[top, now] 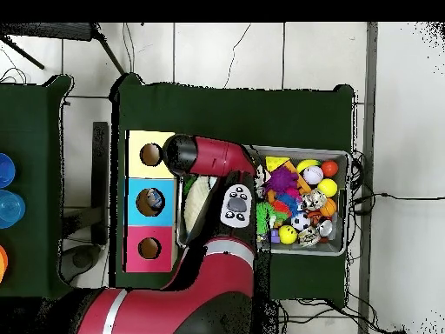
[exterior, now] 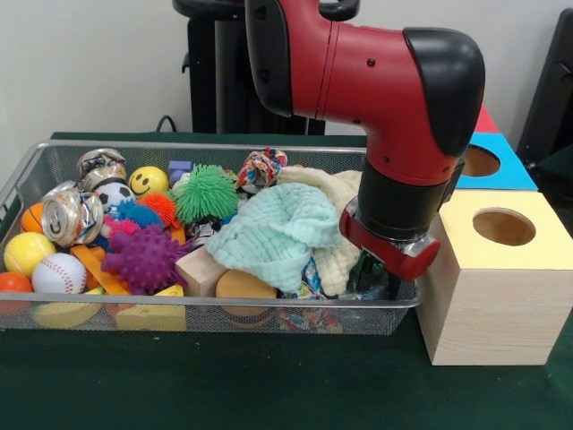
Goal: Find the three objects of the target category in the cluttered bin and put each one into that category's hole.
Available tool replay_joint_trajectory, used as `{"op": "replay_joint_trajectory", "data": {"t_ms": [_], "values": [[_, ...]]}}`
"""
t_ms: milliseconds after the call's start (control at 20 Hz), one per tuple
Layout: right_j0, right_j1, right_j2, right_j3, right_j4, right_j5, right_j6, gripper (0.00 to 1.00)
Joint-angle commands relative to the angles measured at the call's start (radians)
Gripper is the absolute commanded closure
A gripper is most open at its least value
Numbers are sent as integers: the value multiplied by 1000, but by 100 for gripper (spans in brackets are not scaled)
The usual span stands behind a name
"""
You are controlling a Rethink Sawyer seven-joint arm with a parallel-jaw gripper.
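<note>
The silver wire-mesh bin (exterior: 224, 305) lies along the table and is full of clutter; it also shows in the overhead view (top: 304, 251). My gripper (exterior: 376, 279) reaches down into the bin's right end, beside a cream cloth (exterior: 336, 193) and a mint green cloth (exterior: 273, 228). Its tips are hidden behind the cloths and the mesh. Nothing shows in its hold. Three wooden boxes with holes stand next to that end: yellow top (exterior: 504, 227), blue top (exterior: 481, 161) and red top (exterior: 485, 118). In the overhead view the arm covers the gripper.
The bin holds a purple spiky ball (exterior: 143, 257), a green spiky ball (exterior: 205, 192), a baseball (exterior: 58, 273), a yellow ball (exterior: 27, 253), a smiley ball (exterior: 148, 181), a crushed can (exterior: 72, 215), a wooden block (exterior: 201, 269) and a rope toy (exterior: 261, 168).
</note>
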Motion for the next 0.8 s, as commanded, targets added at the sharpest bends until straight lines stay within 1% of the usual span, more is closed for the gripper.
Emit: {"op": "replay_joint_trajectory", "data": {"t_ms": [50,350,800], "values": [[-43,-80,65,75,3,1,55,100],[-45,-118,60,80,4,61,47,100],[-38,-161,60,105,4,101,49,100]]}}
